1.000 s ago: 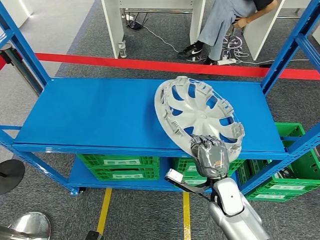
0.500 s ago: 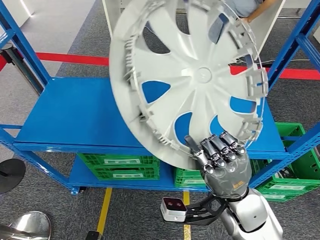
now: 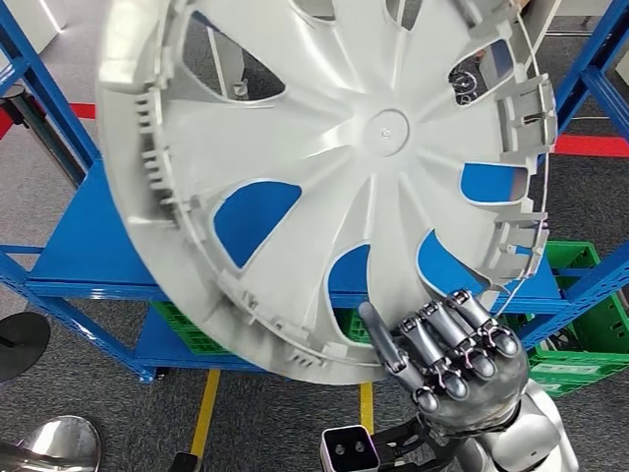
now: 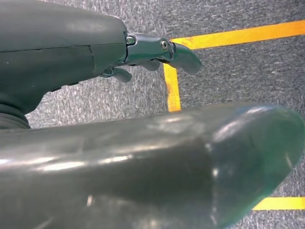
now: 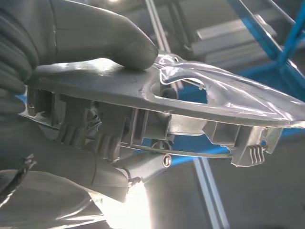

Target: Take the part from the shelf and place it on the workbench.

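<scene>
The part, a silver-grey wheel cover [image 3: 326,177] with curved spokes and clips around its rim, was up in the air close to the head camera, its ribbed inner side facing the camera and tilted, covering most of the blue shelf [image 3: 82,246] behind it. It was clear of the shelf board, held at its lower rim by the right hand [image 3: 452,369]. The fingers [image 3: 445,344] lay against the inner side of the rim; in the right wrist view the thick grey thumb [image 5: 104,33] pressed on the opposite face of the cover [image 5: 201,100], so the rim was clamped between thumb and fingers.

The left hand [image 4: 107,52] hung low over the grey carpet, beside yellow floor tape [image 4: 172,86]. Its fingers [image 4: 179,52] were nearly straight and loose, grasping nothing.

Through the gaps between the spokes the blue shelf board showed. Under that board, green crates [image 3: 586,334] stood on the lower level, to the left of the right hand. A red line [image 3: 594,146] ran across the floor behind the shelf, and a yellow stripe [image 3: 203,413] lay on the carpet in front of it. Blue uprights [image 3: 44,98] framed the shelf on both sides.
</scene>
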Motion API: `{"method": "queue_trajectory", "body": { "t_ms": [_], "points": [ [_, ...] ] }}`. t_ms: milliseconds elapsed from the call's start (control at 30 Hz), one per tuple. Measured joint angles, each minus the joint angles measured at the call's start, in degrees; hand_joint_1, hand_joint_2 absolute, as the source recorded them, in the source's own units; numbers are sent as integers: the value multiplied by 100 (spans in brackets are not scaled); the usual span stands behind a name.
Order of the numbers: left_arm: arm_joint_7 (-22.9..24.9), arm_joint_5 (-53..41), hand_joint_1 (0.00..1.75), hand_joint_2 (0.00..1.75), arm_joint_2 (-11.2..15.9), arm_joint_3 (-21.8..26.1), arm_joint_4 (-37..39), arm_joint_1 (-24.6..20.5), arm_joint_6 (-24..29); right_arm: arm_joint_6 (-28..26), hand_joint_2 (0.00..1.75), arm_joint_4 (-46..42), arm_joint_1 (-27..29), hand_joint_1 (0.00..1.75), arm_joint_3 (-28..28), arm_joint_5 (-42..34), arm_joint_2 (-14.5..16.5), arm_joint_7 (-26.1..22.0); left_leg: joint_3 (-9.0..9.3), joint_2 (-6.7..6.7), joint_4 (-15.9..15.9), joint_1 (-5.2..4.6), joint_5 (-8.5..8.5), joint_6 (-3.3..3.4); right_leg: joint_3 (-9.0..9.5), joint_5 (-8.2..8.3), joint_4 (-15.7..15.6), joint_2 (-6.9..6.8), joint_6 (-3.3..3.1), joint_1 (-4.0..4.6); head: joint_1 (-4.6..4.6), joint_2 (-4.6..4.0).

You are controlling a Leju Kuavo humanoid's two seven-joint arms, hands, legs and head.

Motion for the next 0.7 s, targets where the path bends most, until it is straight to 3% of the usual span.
{"method": "queue_trajectory", "body": {
  "t_ms": [700],
  "points": [
    [32, -69, 0, 0, -5, -2, 0, -11, 72, 2, 175, -28, 82, 175, 19, 2, 0, -413, 2, 0, 0, 0, 0, 0, 2, 0, 0, -1, 0, 0, -1, 0]
  ]
}}
